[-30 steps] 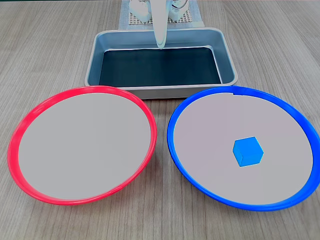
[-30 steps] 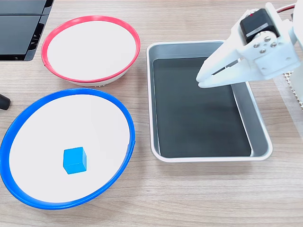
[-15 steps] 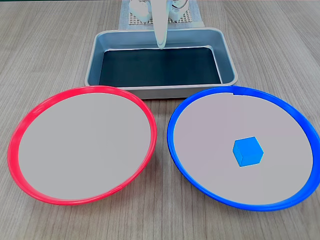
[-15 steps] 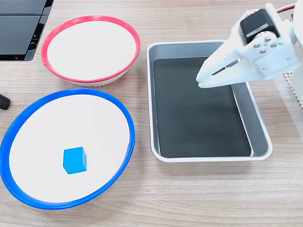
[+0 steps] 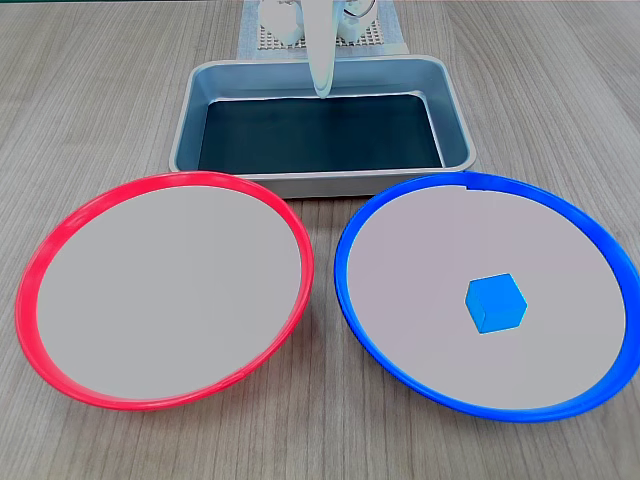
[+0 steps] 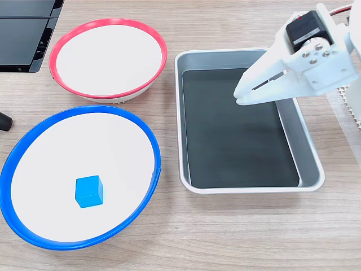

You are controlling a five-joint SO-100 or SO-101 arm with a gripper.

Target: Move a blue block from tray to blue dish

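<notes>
i see the blue block (image 5: 496, 303) (image 6: 89, 191) resting inside the blue dish (image 5: 400, 205) (image 6: 148, 141), on its pale centre. in a fixed view from the front it lies a little toward the dish's right and near edge; in a fixed view from above it lies a little below and right of the dish's centre. nothing touches the block.

the tray (image 5: 190, 110) (image 6: 312, 169) has a dark bottom, and i see nothing lying in it. it sits on the wooden table (image 5: 120, 90) (image 6: 225, 237), just beside both dishes. the red dish (image 5: 60, 240) (image 6: 107, 23) lies next to the blue dish, the two rims nearly meeting; its centre is bare.

my white gripper (image 5: 322, 90) (image 6: 238, 97) hangs over the tray, near the tray's edge closest to the arm's base, well apart from the block. its fingers (image 6: 265, 84) are nearly together, with only a thin slit between them, and they hold nothing. in the front view the gripper appears as a narrow white point aimed down at the tray's far rim.

a dark panel (image 6: 25, 34) lies at the table's upper left corner in the view from above.
</notes>
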